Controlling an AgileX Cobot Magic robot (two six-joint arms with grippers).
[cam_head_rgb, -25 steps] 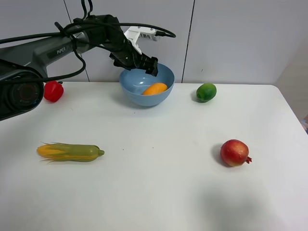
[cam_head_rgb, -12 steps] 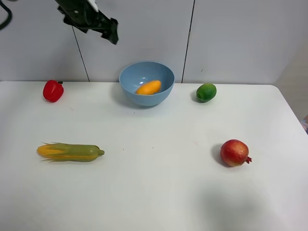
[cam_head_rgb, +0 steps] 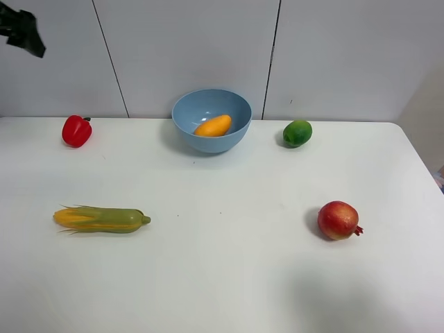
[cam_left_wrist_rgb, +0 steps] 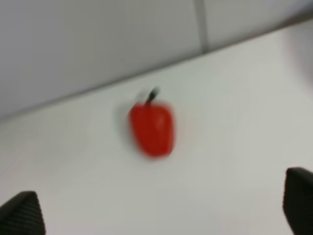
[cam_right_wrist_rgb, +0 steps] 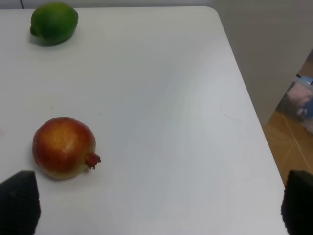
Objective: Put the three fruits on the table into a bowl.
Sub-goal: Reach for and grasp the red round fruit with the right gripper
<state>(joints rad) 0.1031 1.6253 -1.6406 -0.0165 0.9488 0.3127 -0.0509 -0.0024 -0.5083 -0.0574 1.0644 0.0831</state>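
Note:
The light-blue bowl [cam_head_rgb: 182, 111] stands at the back middle of the white table [cam_head_rgb: 229, 270], with the orange-yellow mango [cam_head_rgb: 213, 125] lying inside it. The green lime [cam_head_rgb: 297, 132] sits to the right of the bowl. The red pomegranate [cam_head_rgb: 338, 220] lies at the right front. My left gripper [cam_head_rgb: 26, 35] is high at the far left edge; its blurred wrist view shows it open [cam_left_wrist_rgb: 159, 215] and empty. My right gripper [cam_right_wrist_rgb: 159, 208] is open and empty above the table's right side, with the pomegranate [cam_right_wrist_rgb: 63, 146] and the lime [cam_right_wrist_rgb: 54, 22] in its view.
A red bell pepper [cam_head_rgb: 76, 130] sits at the back left and also shows in the left wrist view [cam_left_wrist_rgb: 152, 128]. A yellow-green corn cob [cam_head_rgb: 100, 218] lies at the left front. The table's right edge [cam_right_wrist_rgb: 244, 98] drops to the floor.
My left arm has pulled up and far to the left, away from the bowl. The mango stays in the bowl, shifted slightly. The other things have not moved.

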